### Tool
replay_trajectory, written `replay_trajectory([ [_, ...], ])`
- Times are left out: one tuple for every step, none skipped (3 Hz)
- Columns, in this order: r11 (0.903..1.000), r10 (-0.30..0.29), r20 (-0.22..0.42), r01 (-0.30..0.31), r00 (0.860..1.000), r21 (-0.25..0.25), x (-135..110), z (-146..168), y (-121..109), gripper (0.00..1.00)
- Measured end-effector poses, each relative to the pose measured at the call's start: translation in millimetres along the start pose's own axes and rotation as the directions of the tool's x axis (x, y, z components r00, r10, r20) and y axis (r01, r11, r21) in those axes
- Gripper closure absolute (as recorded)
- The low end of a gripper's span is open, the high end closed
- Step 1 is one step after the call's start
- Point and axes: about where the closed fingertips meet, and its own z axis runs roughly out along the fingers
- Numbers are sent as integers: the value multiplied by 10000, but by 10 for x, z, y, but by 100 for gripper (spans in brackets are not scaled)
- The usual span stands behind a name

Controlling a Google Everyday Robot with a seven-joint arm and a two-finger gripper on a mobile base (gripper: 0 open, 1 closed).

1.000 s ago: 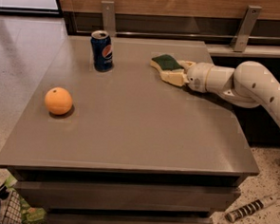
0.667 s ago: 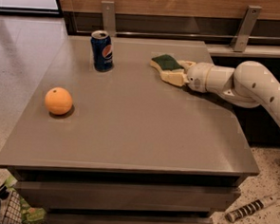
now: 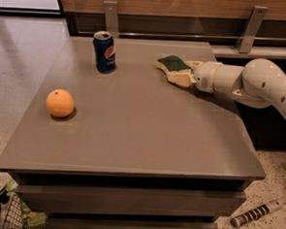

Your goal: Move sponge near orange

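The sponge (image 3: pixel 171 63), dark green on top with pale yellow foam below, lies on the grey table (image 3: pixel 147 131) at the back right. My gripper (image 3: pixel 184 72) reaches in from the right on a white arm (image 3: pixel 251 84). Its cream fingers (image 3: pixel 179 79) sit on either side of the sponge's right end and are shut on it, with the sponge resting at table level. The orange (image 3: pixel 60 103) sits at the table's left side, far from the sponge.
A blue Pepsi can (image 3: pixel 104 52) stands upright at the back left, between the orange and the sponge. Two metal brackets (image 3: pixel 110 17) rise behind the table's back edge. A striped tool (image 3: pixel 256 213) lies on the floor at the right.
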Motion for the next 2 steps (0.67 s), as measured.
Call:
replay_trajectory([
  [9988, -200, -277, 213, 9994, 450, -129, -170, -44, 100],
  [9963, -446, -444, 477, 9980, 718, -291, -397, -37, 100],
])
